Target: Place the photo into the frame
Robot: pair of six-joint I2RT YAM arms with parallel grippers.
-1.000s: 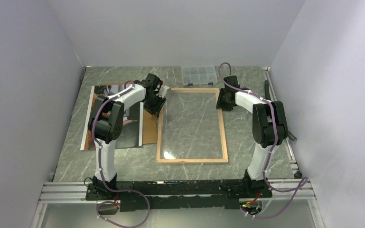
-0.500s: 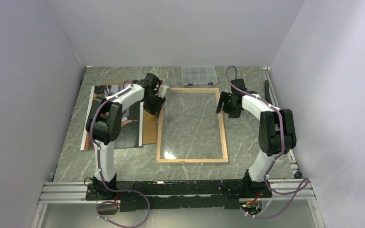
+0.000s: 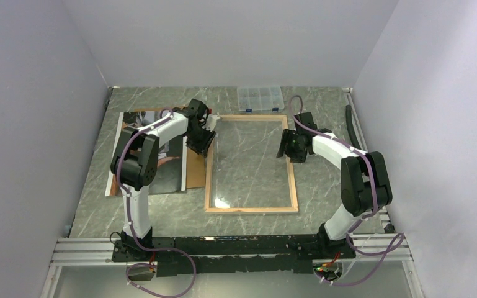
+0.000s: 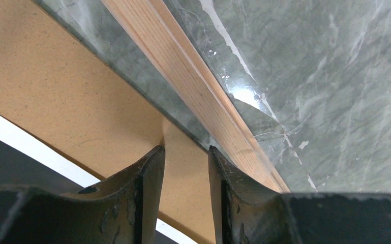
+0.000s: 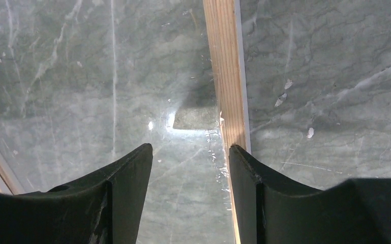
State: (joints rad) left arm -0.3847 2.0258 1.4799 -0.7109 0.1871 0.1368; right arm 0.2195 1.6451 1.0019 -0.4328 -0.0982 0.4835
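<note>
Whether the left claw (image 4: pixel 185 152) pinches the brown board (image 4: pixel 56 86) seen between its fingers cannot be told, behind this claw the left arm (image 3: pixel 138 162) covers part of the photo (image 3: pixel 172 177), and the frame (image 5: pixel 226 66) disappears under the right claw (image 5: pixel 190 152).

No text, label, brand, number or sign is legible in any view.
- The photo (image 3: pixel 170 171): picture tones only, no caption readable.
- The frame (image 3: pixel 251 209): bare wood grain in the overhead and both wrist views, no stamp or sticker.
- The clear compartment box (image 3: pixel 260 97): too small to tell any marking.
</note>
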